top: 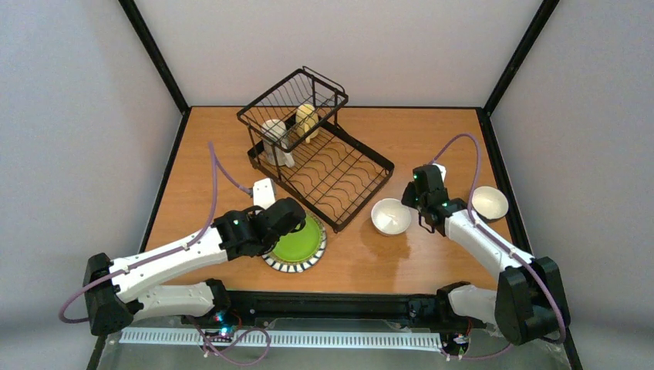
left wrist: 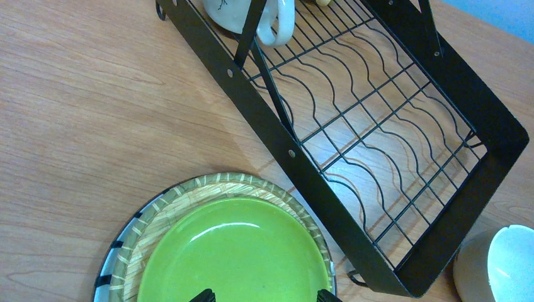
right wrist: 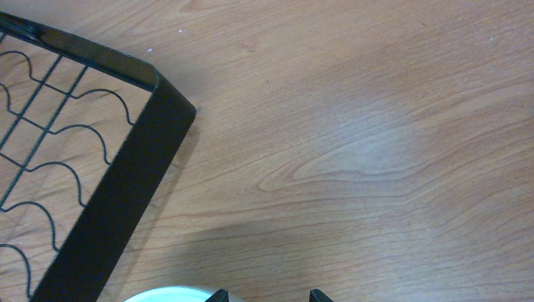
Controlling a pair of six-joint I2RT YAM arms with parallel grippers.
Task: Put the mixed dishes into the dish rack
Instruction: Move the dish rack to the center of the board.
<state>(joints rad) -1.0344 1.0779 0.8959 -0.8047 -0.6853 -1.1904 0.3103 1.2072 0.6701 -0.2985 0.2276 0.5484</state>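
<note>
The black wire dish rack [top: 339, 173] stands slantwise at the middle back, with a white mug [top: 275, 140] and a cream mug [top: 307, 121] at its raised basket end. A lime-green plate [top: 299, 243] lies stacked on other plates with patterned rims just in front of the rack. My left gripper [top: 284, 220] hovers over the plate's back-left part, open; in the left wrist view its fingertips [left wrist: 203, 296] spread wide over the plate [left wrist: 236, 251]. A white bowl [top: 391, 216] sits right of the rack. My right gripper [top: 420, 208] is open beside it, with the bowl rim [right wrist: 167, 294] at its left fingertip.
A second white bowl [top: 490, 203] sits near the table's right edge, behind the right arm. Black frame posts and grey walls close in the table. The rack's slotted base [left wrist: 378, 132] holds nothing at its near end, and its corner [right wrist: 119, 189] lies close to the first bowl.
</note>
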